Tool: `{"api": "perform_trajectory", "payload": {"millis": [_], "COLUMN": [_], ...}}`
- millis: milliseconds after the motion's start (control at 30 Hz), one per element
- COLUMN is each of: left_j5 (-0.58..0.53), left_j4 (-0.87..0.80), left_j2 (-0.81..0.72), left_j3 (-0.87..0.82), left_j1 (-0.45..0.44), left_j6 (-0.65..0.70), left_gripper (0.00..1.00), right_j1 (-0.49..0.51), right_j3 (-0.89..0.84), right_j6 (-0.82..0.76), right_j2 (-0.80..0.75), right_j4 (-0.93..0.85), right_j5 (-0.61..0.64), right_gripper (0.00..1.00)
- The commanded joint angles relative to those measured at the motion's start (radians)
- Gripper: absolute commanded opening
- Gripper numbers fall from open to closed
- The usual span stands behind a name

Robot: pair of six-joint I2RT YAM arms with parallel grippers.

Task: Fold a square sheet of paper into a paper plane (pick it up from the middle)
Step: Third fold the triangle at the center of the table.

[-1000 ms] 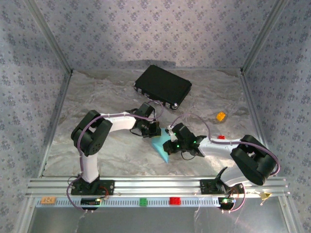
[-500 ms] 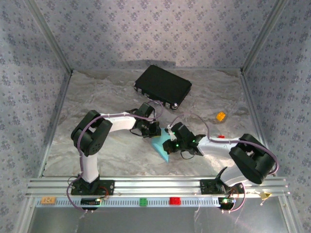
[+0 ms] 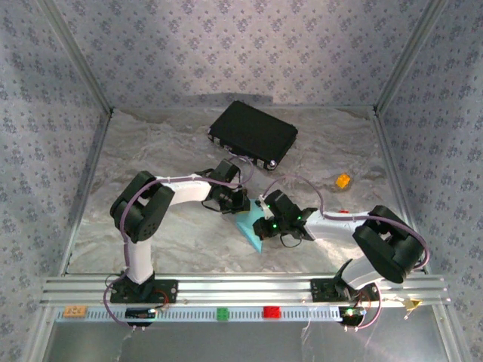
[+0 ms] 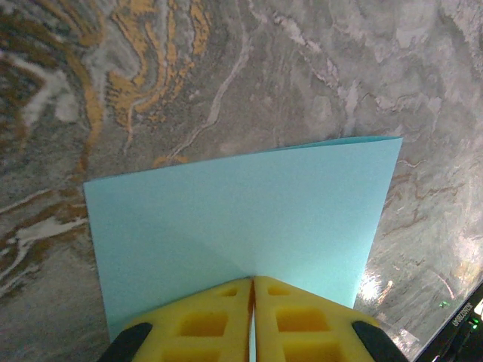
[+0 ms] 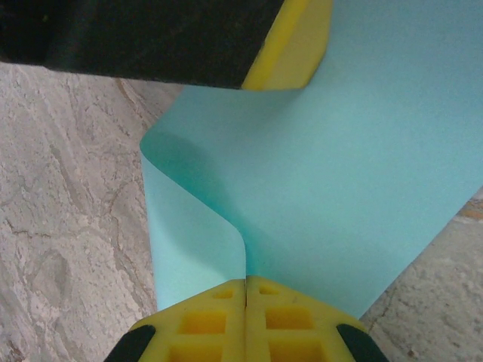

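The square sheet of paper (image 3: pixel 250 228) is light blue and hangs just above the marble table between my two grippers, bent into a curve. My left gripper (image 3: pixel 238 205) is shut on its far edge. In the left wrist view the yellow pads (image 4: pixel 253 280) pinch the sheet (image 4: pixel 241 204) with its fold spreading away. My right gripper (image 3: pixel 265 225) is shut on the near right part. In the right wrist view its tips (image 5: pixel 247 280) clamp the paper (image 5: pixel 362 166), which curls up towards the left gripper's yellow finger (image 5: pixel 290 45). The paper plane is not yet made.
A black hard case (image 3: pixel 253 134) lies at the back centre. An orange block (image 3: pixel 343 180) and a small red block (image 3: pixel 344 213) sit to the right. Green (image 3: pixel 223 313) and red (image 3: pixel 270 311) blocks rest on the front rail. Patterned walls close three sides.
The right arm has edged slightly to the left. Both grippers keep their hold on the paper, which stays in about the same place.
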Motion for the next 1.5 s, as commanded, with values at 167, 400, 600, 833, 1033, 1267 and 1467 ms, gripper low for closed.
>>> {"api": "perform_trajectory", "payload": {"millis": [167, 400, 600, 833, 1033, 1267, 1467], "left_j5": [-0.019, -0.021, -0.021, -0.021, -0.024, -0.022, -0.022], "left_j4": [-0.02, -0.018, -0.016, -0.015, -0.015, -0.012, -0.009], "left_j2": [-0.006, -0.009, -0.007, -0.01, -0.012, -0.012, -0.015], "left_j3": [-0.026, -0.029, -0.029, -0.031, -0.031, -0.035, -0.035], "left_j1": [0.002, 0.002, 0.002, 0.001, 0.001, 0.002, 0.001], "left_j6": [-0.009, -0.01, -0.01, -0.009, -0.008, -0.008, -0.011], "left_gripper": [0.09, 0.09, 0.09, 0.09, 0.09, 0.09, 0.09], "right_j1": [-0.006, -0.007, -0.007, -0.007, -0.007, -0.008, -0.006], "right_j3": [0.011, 0.01, 0.008, 0.002, -0.004, -0.003, -0.008], "right_j6": [-0.006, -0.002, 0.0, 0.008, 0.009, 0.014, 0.014], "right_j2": [0.008, 0.006, 0.009, 0.007, 0.012, 0.032, 0.035], "right_j4": [-0.028, -0.03, -0.033, -0.042, -0.023, -0.022, -0.023], "right_j5": [0.03, 0.038, 0.037, 0.037, 0.039, 0.041, 0.039], "right_gripper": [0.01, 0.01, 0.01, 0.01, 0.01, 0.01, 0.01]}}
